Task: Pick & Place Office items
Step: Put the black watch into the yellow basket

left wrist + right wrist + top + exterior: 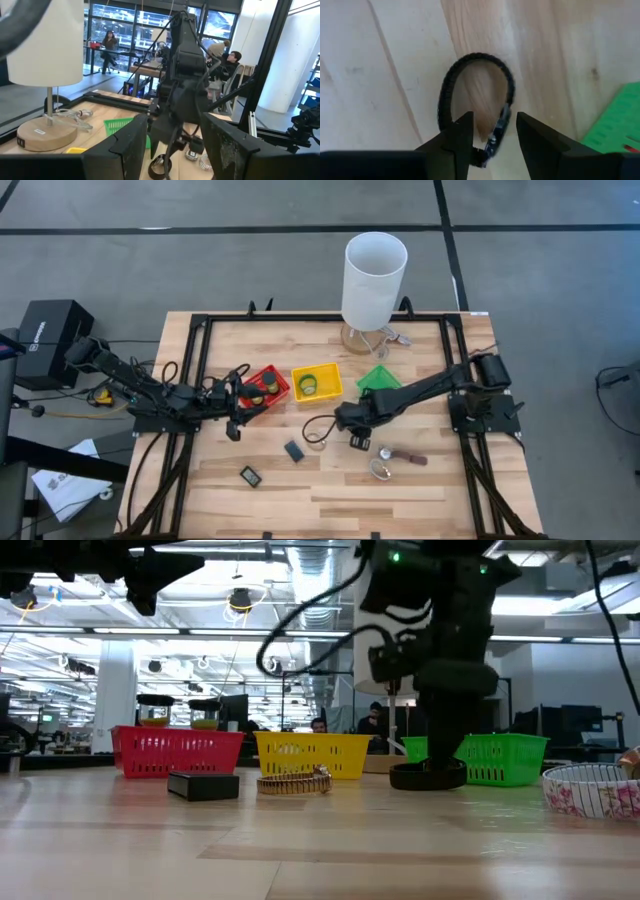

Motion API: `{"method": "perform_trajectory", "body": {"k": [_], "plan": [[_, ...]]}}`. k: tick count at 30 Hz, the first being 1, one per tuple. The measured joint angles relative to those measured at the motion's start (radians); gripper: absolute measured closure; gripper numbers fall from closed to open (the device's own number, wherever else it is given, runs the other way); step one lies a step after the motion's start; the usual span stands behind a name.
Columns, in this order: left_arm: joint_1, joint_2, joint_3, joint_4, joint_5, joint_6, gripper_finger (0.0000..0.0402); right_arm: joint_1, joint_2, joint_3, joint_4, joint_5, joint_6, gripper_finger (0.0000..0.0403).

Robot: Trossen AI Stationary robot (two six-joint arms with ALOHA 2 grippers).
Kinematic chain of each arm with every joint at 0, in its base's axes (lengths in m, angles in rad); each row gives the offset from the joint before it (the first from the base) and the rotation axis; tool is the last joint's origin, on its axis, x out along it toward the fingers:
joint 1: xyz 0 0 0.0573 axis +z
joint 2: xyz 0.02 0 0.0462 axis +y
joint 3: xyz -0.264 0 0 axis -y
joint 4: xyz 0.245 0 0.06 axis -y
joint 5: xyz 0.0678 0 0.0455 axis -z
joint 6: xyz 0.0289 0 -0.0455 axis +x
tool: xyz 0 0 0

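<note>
A black braided ring lies flat on the wood near the table's middle. My right gripper points down over it, open, with one finger on each side of the ring's clasp side and not touching it; the low view shows it down at the table top. My left gripper hangs open and empty by the red basket. Loose on the table are a dark rectangle, a second one, silvery pieces and a brownish piece.
The red basket, a yellow basket and a green basket stand in a row across the table's middle. A tall white lamp on a wooden base is at the far edge. Bare wood lies toward the near edge. People sit in the room beyond.
</note>
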Motion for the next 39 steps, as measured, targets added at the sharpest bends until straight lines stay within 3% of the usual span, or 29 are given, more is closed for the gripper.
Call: {"method": "perform_trajectory", "body": {"k": [6, 18, 30, 39], "plan": [[0.000, 0.000, 0.000, 0.000, 0.000, 0.000, 0.0221, -0.024, 0.046, 0.004, -0.032, -0.001, -0.009, 0.0270], [0.000, 0.000, 0.000, 0.000, 0.000, 0.005, 0.0221, -0.086, 0.018, 0.013, -0.031, 0.014, -0.182, 0.0382], [0.000, 0.000, 0.000, 0.000, 0.000, 0.006, 0.0221, -0.195, 0.016, 0.304, 0.004, 0.049, -0.477, 0.0372], [0.000, 0.000, 0.000, 0.000, 0.000, 0.006, 0.0221, -0.327, 0.047, 0.325, 0.091, 0.044, -0.507, 0.0374]]}}
